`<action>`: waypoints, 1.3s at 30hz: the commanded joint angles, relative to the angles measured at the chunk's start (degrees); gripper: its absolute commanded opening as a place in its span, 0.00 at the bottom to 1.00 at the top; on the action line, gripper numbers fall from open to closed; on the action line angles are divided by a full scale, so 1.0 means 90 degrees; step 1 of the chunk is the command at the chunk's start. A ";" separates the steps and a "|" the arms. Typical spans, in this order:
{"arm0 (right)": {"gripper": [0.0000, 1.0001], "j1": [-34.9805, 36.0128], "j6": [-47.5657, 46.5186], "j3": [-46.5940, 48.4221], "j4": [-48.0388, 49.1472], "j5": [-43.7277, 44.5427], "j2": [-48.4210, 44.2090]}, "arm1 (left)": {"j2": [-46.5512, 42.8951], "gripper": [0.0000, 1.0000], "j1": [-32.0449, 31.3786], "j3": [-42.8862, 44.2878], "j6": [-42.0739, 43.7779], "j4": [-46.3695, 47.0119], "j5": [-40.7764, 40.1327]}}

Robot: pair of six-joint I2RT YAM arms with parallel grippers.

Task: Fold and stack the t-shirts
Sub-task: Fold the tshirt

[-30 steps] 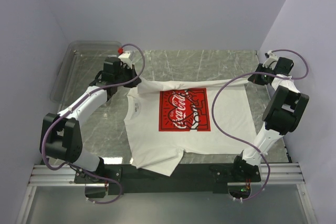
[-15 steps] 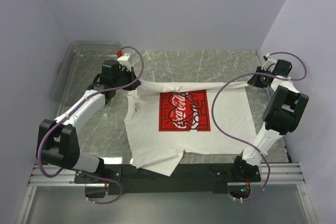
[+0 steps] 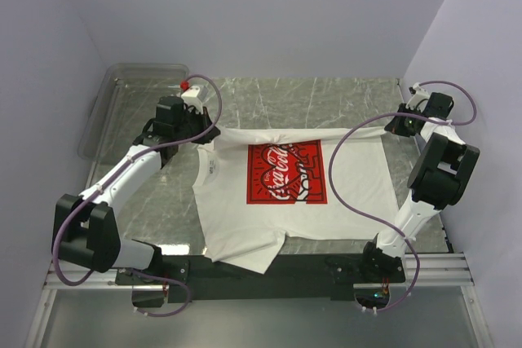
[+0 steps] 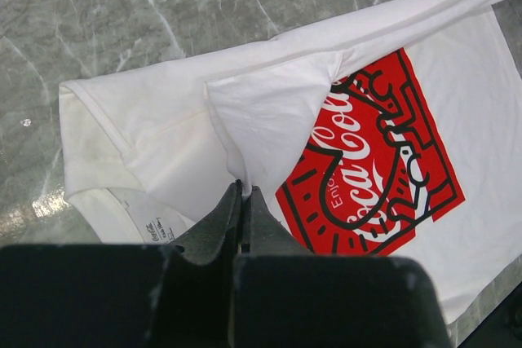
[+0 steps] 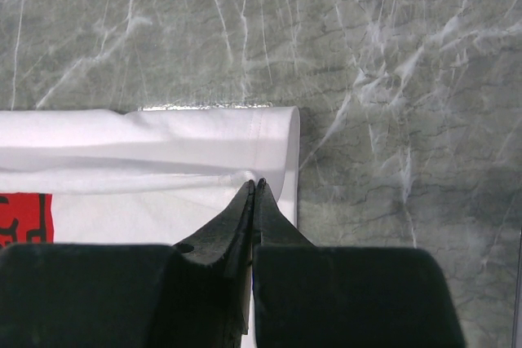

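On the grey marble tabletop (image 3: 269, 95), between the two arms, the white t-shirt (image 3: 277, 201) lies print side up, collar toward the left arm. Its far edge is lifted into a taut fold that runs from one arm to the other. The left gripper (image 4: 243, 195) is pinched tight on that fold by the sleeve, and the right gripper (image 5: 255, 187) is clamped on it near the hem. A clear plastic bin (image 3: 102, 116) sits at the far left.

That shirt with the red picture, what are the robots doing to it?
Two robot arms are folding a white t-shirt on the table. The left arm and the right arm each have their jaws shut on the shirt's far edge, one at either end. That edge is doubled over a little; the rest lies flat, picture up.
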 commanded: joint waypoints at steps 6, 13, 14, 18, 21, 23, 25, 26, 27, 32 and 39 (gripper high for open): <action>0.00 -0.0012 0.0025 0.0097 0.0044 0.0140 -0.0049 | -0.0312 0.01 -0.0057 -0.0185 -0.0035 0.0078 0.0227; 0.00 -0.0012 0.0005 0.0088 0.0044 0.0121 -0.0049 | -0.0204 0.01 -0.0087 -0.0215 -0.0015 0.0038 0.0159; 0.01 -0.0012 0.0005 0.0088 0.0034 0.0121 -0.0059 | -0.0195 0.01 -0.0087 -0.0195 -0.0015 0.0019 0.0139; 0.02 -0.0012 -0.0014 0.0088 0.0005 0.0082 -0.0059 | -0.0165 0.01 -0.0087 -0.0185 -0.0015 0.0000 0.0139; 0.09 -0.0012 -0.0131 0.0088 -0.0122 0.0043 -0.0078 | -0.0155 0.06 -0.0087 -0.0117 -0.0015 -0.0214 0.0197; 0.20 -0.0070 -0.0200 0.0039 -0.0132 0.0121 -0.0166 | -0.0136 0.13 -0.0087 -0.0059 0.0043 -0.0342 0.0295; 0.32 -0.0129 -0.0190 -0.0097 -0.0054 0.0140 -0.0273 | -0.0155 0.21 -0.0096 -0.0078 0.0111 -0.0439 0.0577; 0.45 -0.0158 -0.0180 -0.0146 -0.0015 0.0169 -0.0419 | -0.0194 0.32 -0.0096 -0.0126 0.0131 -0.0450 0.0627; 0.51 -0.0197 -0.0190 -0.0224 -0.0005 0.0199 -0.0488 | -0.0272 0.34 -0.0087 -0.0165 0.0150 -0.0450 0.0685; 0.64 -0.0227 -0.0336 -0.0391 -0.0200 0.0034 -0.0897 | -0.0633 0.53 -0.0106 -0.0224 0.0209 -0.0557 0.0881; 0.65 -0.0217 -0.1037 -0.0840 -0.0921 -0.1098 -0.1523 | -0.1220 0.61 -0.0106 -0.0419 0.0053 -0.0538 0.0053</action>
